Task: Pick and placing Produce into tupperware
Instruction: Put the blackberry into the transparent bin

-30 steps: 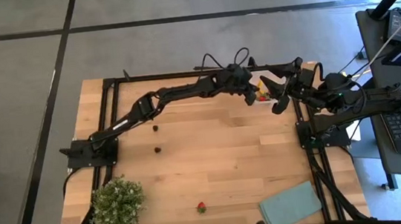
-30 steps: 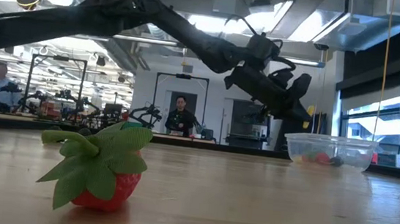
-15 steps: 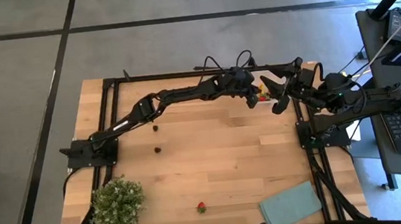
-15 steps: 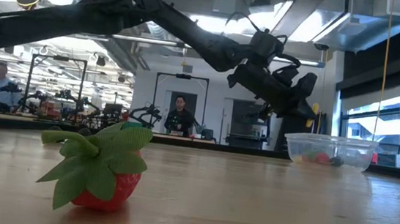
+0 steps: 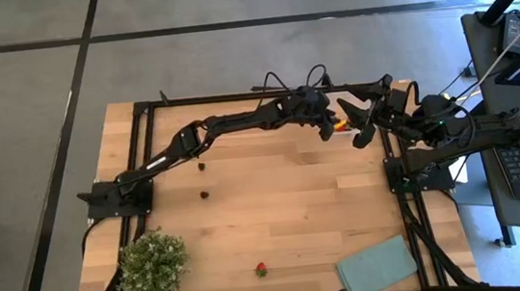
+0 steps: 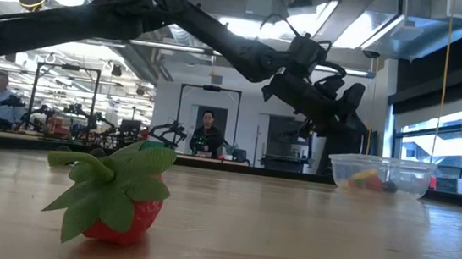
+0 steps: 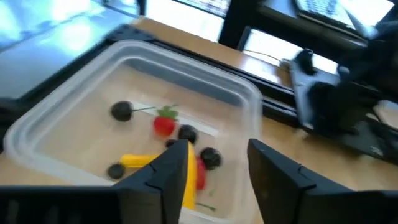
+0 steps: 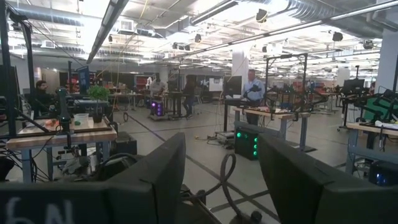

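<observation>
Left pincer (image 7: 214, 168) is hovering over the tupperware (image 7: 249, 102) at upper right, fingers parted, seemingly gripping nothing; produce (image 7: 164, 124) is lying inside.

The left tool (image 7: 214, 165) has opened over the tupperware (image 7: 81, 118).

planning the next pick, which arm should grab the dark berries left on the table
Left, probably. The two dark berries lie on the left arm's side. The left gripper is open above the tupperware; the right gripper waits beside it, farther off.
</observation>
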Tool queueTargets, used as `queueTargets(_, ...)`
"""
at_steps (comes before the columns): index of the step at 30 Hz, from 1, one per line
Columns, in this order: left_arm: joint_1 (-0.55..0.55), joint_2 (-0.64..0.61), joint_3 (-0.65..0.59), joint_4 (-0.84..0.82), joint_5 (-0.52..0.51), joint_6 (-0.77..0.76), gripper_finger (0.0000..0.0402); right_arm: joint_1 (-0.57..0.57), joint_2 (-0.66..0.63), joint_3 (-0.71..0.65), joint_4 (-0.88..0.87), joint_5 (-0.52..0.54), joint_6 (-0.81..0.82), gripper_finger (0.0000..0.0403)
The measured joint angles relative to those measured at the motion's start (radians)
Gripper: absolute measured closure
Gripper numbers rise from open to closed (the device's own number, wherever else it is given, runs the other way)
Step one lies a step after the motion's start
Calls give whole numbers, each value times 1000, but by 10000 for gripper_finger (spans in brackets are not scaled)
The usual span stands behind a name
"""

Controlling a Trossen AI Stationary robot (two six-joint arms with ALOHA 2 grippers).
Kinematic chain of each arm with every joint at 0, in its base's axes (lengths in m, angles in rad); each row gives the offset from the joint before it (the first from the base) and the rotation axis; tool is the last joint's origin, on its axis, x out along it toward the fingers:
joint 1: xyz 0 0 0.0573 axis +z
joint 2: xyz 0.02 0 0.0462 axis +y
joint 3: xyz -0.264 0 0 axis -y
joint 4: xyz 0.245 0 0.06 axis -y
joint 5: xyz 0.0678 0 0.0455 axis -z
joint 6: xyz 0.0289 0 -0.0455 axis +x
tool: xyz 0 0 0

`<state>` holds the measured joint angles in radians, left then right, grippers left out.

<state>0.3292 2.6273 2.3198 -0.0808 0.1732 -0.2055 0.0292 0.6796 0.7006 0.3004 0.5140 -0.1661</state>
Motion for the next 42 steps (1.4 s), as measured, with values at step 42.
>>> queueTargets(42, 18, -1164, -281, -1459, -296, 126, 220, 0, -11, -1, -70, 0, 38, 202)
